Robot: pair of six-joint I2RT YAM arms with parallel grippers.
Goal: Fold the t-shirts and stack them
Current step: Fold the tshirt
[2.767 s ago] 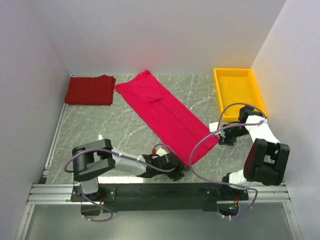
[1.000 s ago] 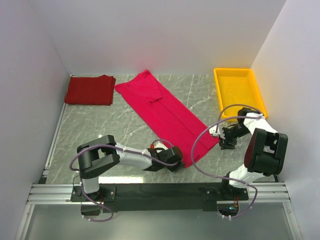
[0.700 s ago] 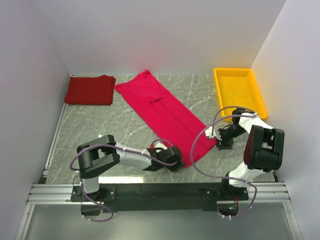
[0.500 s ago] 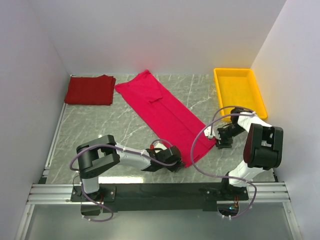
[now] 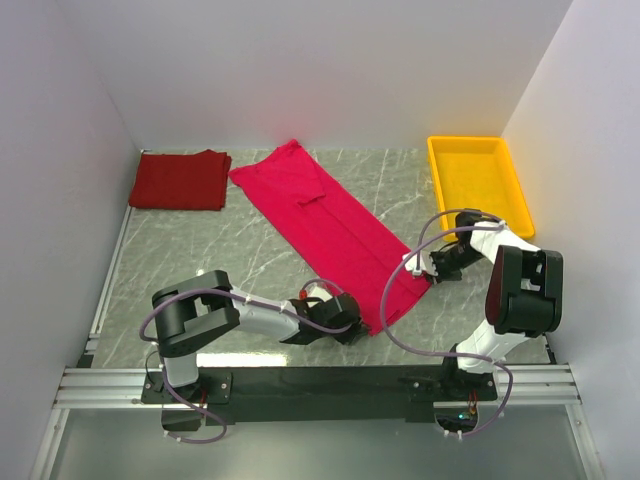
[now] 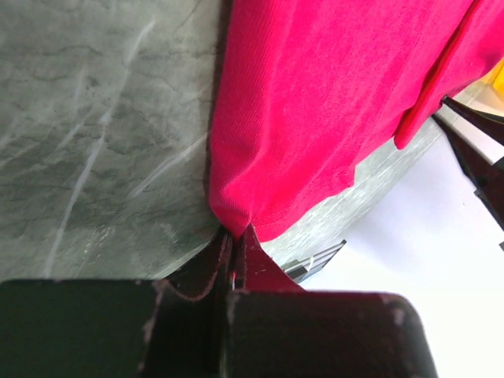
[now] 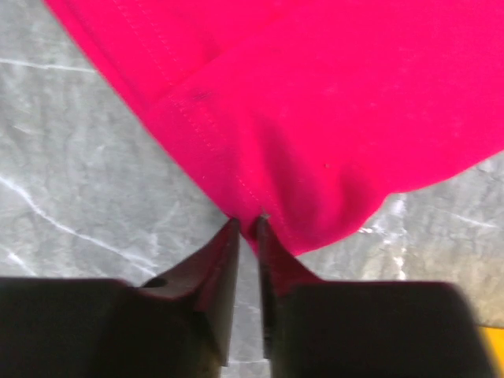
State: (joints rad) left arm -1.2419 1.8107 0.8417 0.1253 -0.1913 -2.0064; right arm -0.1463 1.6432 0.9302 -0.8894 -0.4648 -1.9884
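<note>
A bright crimson t-shirt [image 5: 325, 225] lies folded into a long strip, running diagonally from the back centre to the near right. A darker red t-shirt [image 5: 180, 180] sits folded at the back left. My left gripper [image 5: 350, 325] is shut on the crimson strip's near corner [image 6: 236, 213], and the cloth bunches between its tips [image 6: 236, 233]. My right gripper [image 5: 424, 268] is at the strip's right-hand near corner. Its jaws are pinched on the hem [image 7: 260, 197], with cloth puckered between the tips [image 7: 248, 224].
A yellow plastic tray [image 5: 478, 180] stands at the back right, just beyond the right arm. White walls close in the marbled table [image 5: 200, 250] on three sides. A metal rail [image 5: 300, 385] runs along the near edge.
My right gripper has come down onto the crimson shirt's right corner and its jaws have closed on the hem. The left gripper has closed on its corner.
</note>
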